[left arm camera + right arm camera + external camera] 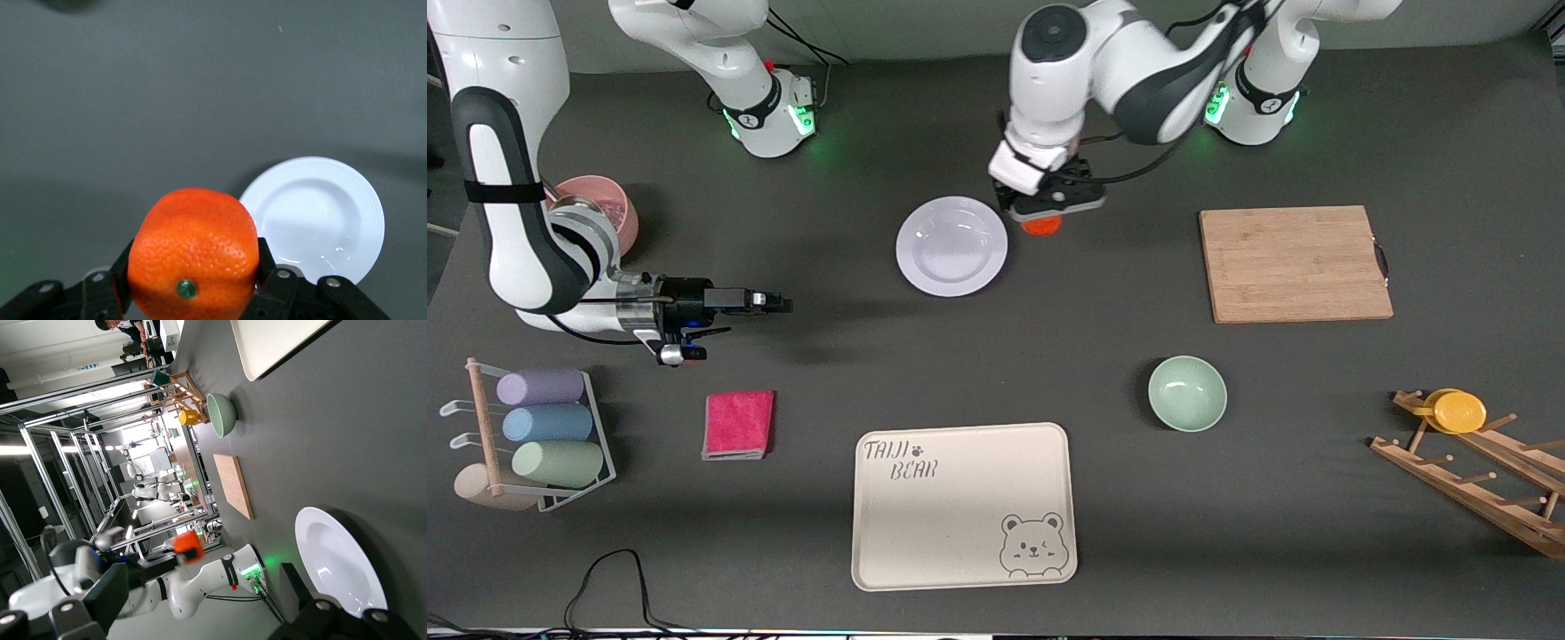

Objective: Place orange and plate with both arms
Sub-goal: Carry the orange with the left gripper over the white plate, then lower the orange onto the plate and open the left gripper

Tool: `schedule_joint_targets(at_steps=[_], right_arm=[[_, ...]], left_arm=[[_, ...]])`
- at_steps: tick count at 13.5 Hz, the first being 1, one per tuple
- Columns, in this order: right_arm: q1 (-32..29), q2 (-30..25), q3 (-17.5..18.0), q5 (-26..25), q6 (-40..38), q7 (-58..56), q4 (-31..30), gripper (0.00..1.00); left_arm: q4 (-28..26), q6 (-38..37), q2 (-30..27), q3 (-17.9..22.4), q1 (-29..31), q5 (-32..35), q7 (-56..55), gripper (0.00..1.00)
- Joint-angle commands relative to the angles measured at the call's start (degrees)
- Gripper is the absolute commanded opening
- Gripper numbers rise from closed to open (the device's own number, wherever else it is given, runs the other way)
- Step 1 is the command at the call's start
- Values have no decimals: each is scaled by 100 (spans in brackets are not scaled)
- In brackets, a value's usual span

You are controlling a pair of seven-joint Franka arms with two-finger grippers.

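The orange (1040, 225) is gripped between the fingers of my left gripper (1047, 212), beside the plate's rim toward the left arm's end. In the left wrist view the black fingers (268, 267) press both sides of the orange (193, 243). It does not touch the table. The white plate (951, 246) lies flat mid-table and also shows in the left wrist view (313, 217) and the right wrist view (337, 563). My right gripper (772, 303) is open and empty, held level over bare table toward the right arm's end, apart from the plate; its own view (200, 613) shows nothing between the fingers.
A wooden board (1294, 264) lies toward the left arm's end. A mint-green bowl (1187, 394) and a cream bear tray (963, 505) sit nearer the camera. A pink cloth (738, 424), a cup rack (543, 436), a pink bowl (600, 209) and a wooden rack holding a yellow cup (1458, 412) line the table's ends.
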Motion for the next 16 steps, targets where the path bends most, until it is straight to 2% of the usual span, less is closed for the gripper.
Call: schedule_joint_targets(at_steps=[1, 4, 6, 11, 16], right_arm=[[-17, 73, -45, -76, -139, -128, 78, 100], [-17, 73, -45, -76, -139, -137, 78, 100], [-8, 82, -45, -76, -139, -137, 69, 100], [-25, 240, -53, -198, -165, -566, -1, 100], [-25, 407, -97, -234, -245, -1041, -177, 100]], left_arm=[[741, 80, 1117, 117, -700, 818, -1085, 47], [1497, 81, 2216, 204, -1264, 1847, -2089, 47], [1797, 107, 2666, 248, -1589, 2007, -2257, 47], [1877, 880, 2948, 1337, -2767, 1982, -2513, 47], [2255, 916, 3361, 1391, -2865, 2043, -2443, 47]])
